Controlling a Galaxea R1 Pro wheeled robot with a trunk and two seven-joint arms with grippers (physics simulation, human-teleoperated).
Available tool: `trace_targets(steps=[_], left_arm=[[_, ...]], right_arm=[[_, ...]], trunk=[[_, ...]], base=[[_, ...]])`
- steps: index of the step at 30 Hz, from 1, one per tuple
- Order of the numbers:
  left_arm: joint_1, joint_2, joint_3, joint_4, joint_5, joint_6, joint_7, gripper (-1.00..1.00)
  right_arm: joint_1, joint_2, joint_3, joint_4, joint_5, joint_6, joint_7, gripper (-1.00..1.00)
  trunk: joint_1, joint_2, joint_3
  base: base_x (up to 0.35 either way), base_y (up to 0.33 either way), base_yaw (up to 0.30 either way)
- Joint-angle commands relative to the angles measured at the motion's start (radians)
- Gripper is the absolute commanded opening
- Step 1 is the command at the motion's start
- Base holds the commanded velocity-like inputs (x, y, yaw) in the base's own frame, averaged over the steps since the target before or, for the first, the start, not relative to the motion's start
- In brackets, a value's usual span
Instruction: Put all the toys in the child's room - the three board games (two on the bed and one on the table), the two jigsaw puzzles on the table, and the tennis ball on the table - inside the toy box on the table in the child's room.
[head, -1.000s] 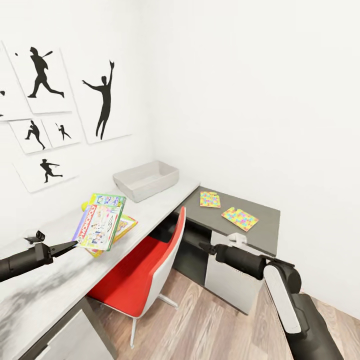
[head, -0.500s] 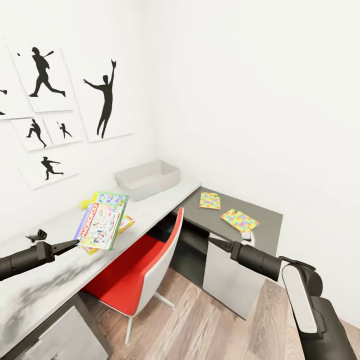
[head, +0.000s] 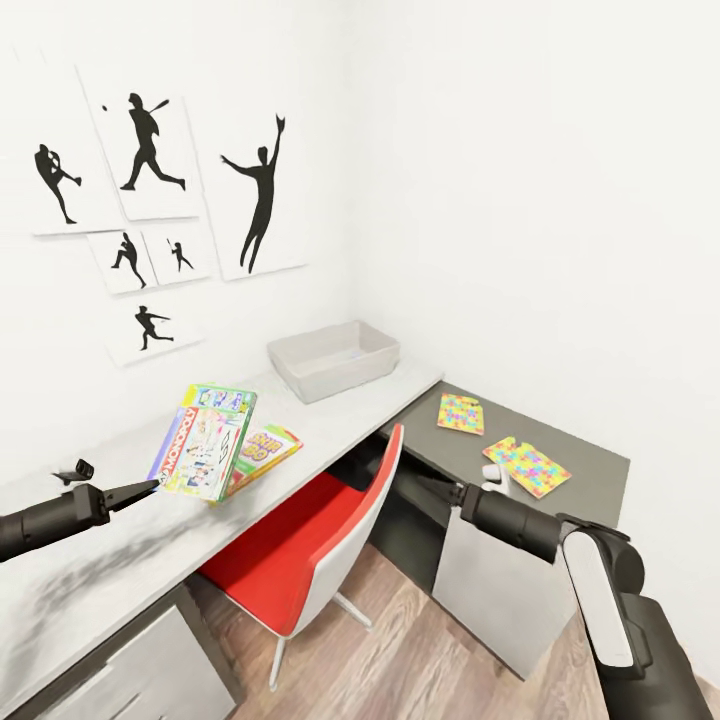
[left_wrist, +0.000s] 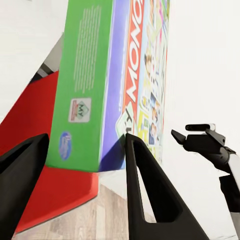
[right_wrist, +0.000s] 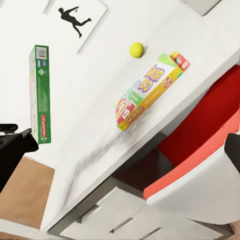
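Now, from the head view, my whole picture has swung since a moment ago, so my camera moved, not the things: the toy box (head: 333, 358) on the desk (head: 120, 560) sits nearer the middle, and the two jigsaw puzzles (head: 527, 466) lie on the dark side. My left pincer (head: 150, 487) grips the green-edged board game (head: 203, 443) by its corner, lifted above the SKIP-BO box (head: 262, 452).

Along my left wrist, the game (left_wrist: 110, 85) stands clamped between my fingers.

Along my right wrist, the tennis ball (right_wrist: 136, 49) rests near SKIP-BO (right_wrist: 150, 90); whether my right pincer (head: 432, 489) is wide or narrow, I cannot tell
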Motion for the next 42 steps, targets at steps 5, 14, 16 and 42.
trace_targets(steps=[5, 14, 16, 42], left_arm=[[-0.001, 0.000, 0.000, 0.000, 0.004, 0.011, -0.002, -1.00], [0.001, 0.000, 0.000, 0.000, 0.005, 0.011, -0.003, -1.00], [0.002, 0.000, 0.000, 0.000, 0.005, 0.011, -0.003, -1.00], [-0.008, 0.003, 0.011, -0.002, 0.003, 0.013, 0.005, -1.00]], right_arm=[[-0.001, -0.001, -0.002, 0.000, 0.004, 0.005, 0.008, 1.00], [-0.001, -0.002, -0.009, 0.001, 0.006, 0.004, 0.006, 1.00], [-0.002, -0.002, -0.009, 0.001, 0.006, 0.002, 0.006, 1.00], [-0.031, -0.112, -0.071, -0.008, -0.011, -0.017, 0.137, 1.00]], trunk=[[0.000, -0.001, -0.004], [0.000, -0.001, -0.006], [0.000, -0.001, -0.006], [0.000, -0.001, -0.006]], base=[[0.253, -0.242, 0.255], [0.089, -0.095, 0.034], [0.004, -0.005, 0.001], [0.000, 0.000, 0.000]])
